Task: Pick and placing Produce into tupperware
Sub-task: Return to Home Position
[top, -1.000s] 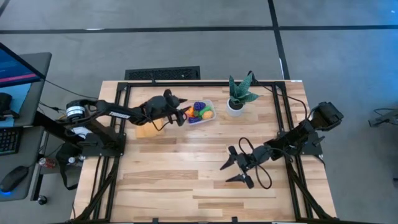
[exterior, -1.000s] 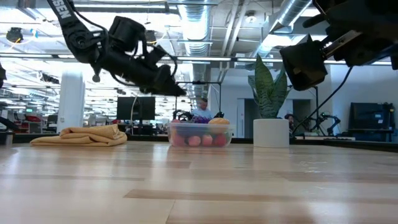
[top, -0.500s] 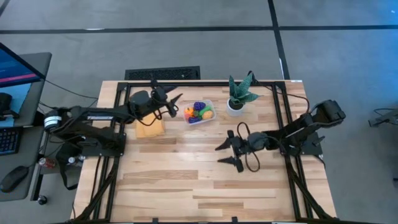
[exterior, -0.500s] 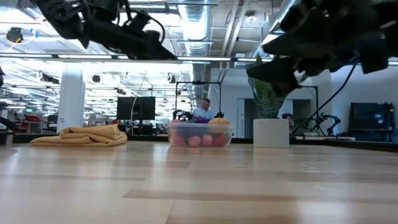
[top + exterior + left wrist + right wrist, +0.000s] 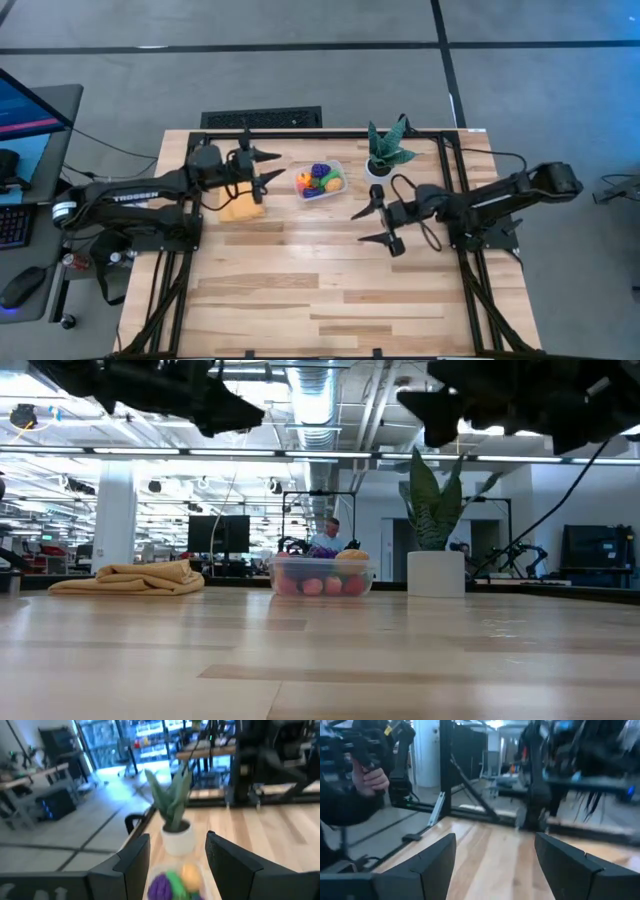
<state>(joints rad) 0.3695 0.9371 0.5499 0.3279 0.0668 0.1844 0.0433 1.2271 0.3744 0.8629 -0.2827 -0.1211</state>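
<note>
The tupperware sits on the wooden table, at about 12 o'clock from the table's centre in the high view. The produce is heaped inside it: purple grapes on top, with orange, green and yellow bits round them (the low view also shows pinkish-red round pieces along the tub's floor). The left gripper hangs in the air at 9 o'clock of the tub, close beside it and not touching. Its two fingers are spread apart with nothing between them, tips aimed towards 3 o'clock. Under that arm, at 8 o'clock of the tub, lies a folded tan cloth. A spiky green plant in a white pot stands at 3 o'clock of the tub, near it but apart. The right gripper is at 5 o'clock of the tub, raised off the table, jaws wide and empty, tips aimed at 9 o'clock. In the left wrist view the plant and the top of the grapes show between that arm's dark fingers. The right wrist view looks along bare boards into the room beyond, where a person's hand grips something dark
</note>
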